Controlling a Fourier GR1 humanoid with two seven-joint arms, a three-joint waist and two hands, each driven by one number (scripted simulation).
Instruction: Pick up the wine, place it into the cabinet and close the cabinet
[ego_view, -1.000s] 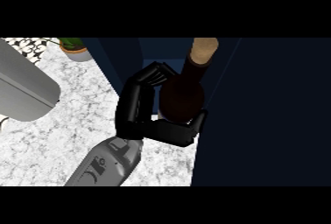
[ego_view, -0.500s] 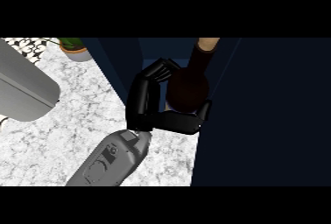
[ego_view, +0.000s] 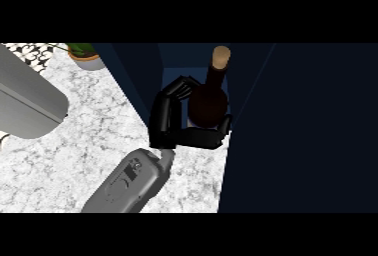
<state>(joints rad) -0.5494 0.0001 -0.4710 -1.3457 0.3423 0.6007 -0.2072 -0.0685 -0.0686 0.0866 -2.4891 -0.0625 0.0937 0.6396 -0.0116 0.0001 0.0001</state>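
The wine bottle (ego_view: 210, 102) is dark with a tan cork top and stands nearly upright in a narrow opening of the dark blue cabinet (ego_view: 295, 125). My left hand (ego_view: 167, 120) is shut on it from the left. The fingers curl round the bottle's far side and the thumb wraps its near side low down, hiding the base. A slanted dark blue panel (ego_view: 133, 80) borders the opening on the left. I cannot tell whether the bottle rests on a shelf. The right hand shows nowhere.
A large grey rounded object (ego_view: 29, 100) fills the left edge above the white marble counter (ego_view: 81, 150). A small potted plant (ego_view: 87, 55) stands at the back left. The wide dark cabinet face takes up the whole right half.
The wrist has edged forward and a little right toward the opening. The bottle has shifted slightly left and stands a bit straighter, still held.
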